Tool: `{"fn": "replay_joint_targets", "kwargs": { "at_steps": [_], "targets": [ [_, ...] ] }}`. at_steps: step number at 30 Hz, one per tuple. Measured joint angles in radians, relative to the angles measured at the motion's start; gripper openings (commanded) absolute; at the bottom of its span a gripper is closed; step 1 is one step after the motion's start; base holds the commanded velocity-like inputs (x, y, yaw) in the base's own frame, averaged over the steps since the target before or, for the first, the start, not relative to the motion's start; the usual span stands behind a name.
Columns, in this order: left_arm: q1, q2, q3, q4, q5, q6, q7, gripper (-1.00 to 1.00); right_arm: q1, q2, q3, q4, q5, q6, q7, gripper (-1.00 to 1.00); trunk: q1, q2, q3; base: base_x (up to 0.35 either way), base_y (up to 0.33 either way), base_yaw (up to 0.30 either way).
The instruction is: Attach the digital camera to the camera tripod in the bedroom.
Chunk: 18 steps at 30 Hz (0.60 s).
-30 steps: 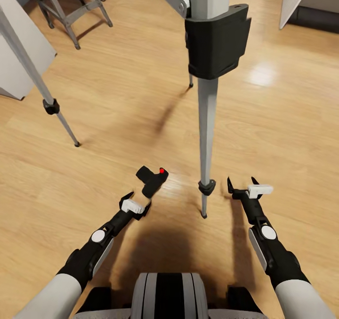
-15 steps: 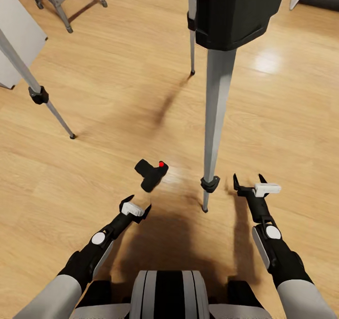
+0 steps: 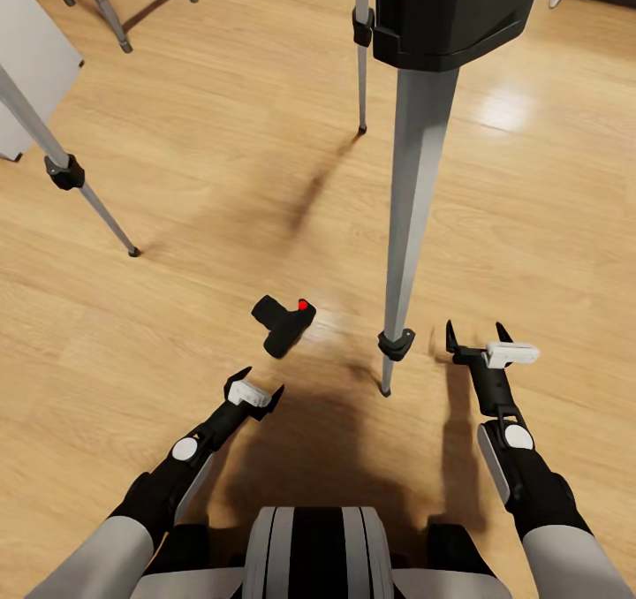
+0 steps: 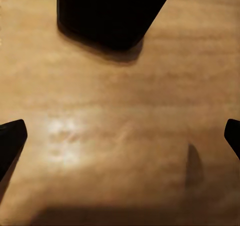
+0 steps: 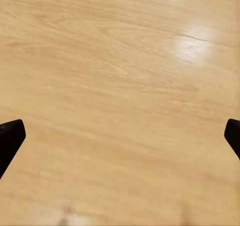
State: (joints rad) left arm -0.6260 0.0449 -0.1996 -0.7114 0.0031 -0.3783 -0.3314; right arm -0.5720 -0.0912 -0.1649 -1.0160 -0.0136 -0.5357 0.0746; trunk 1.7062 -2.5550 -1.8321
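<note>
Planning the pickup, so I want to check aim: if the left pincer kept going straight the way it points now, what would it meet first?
Most likely the digital camera: the open left pincer points at it across bare wood floor, with nothing between. Depth is unclear, so it might meet the floor just short.

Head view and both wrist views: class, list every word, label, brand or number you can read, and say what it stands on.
None: no readable text on the camera, the tripod, either gripper, or the floor.
The camera's red dot is a button, not a sign.
</note>
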Motion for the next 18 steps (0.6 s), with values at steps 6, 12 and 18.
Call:
{"fn": "replay_joint_targets", "kwargs": {
  "at_steps": [6, 12, 18],
  "targets": [
    [0.0, -0.008, 0.003, 0.005, 0.006, -0.004, 0.005, 1.0, 0.001, 0.0, 0.0, -0.001, 0.0, -0.001, 0.0, 1.0, 0.0, 0.0, 0.0, 0.0, 0.0, 0.0],
    [0.0, -0.015, -0.006, 0.004, 0.004, 0.001, 0.005, 1.0, 0.001, 0.0, 0.0, -0.001, 0.0, -0.001, 0.001, 1.0, 0.0, 0.0, 0.0, 0.0, 0.0, 0.0],
    [0.0, -0.021, -0.026, 0.011, 0.0, -0.003, 0.001, 1.0, 0.002, 0.0, 0.0, -0.001, 0.0, 0.0, 0.0, 1.0, 0.0, 0.0, 0.0, 0.0, 0.0, 0.0]
  ]
}}
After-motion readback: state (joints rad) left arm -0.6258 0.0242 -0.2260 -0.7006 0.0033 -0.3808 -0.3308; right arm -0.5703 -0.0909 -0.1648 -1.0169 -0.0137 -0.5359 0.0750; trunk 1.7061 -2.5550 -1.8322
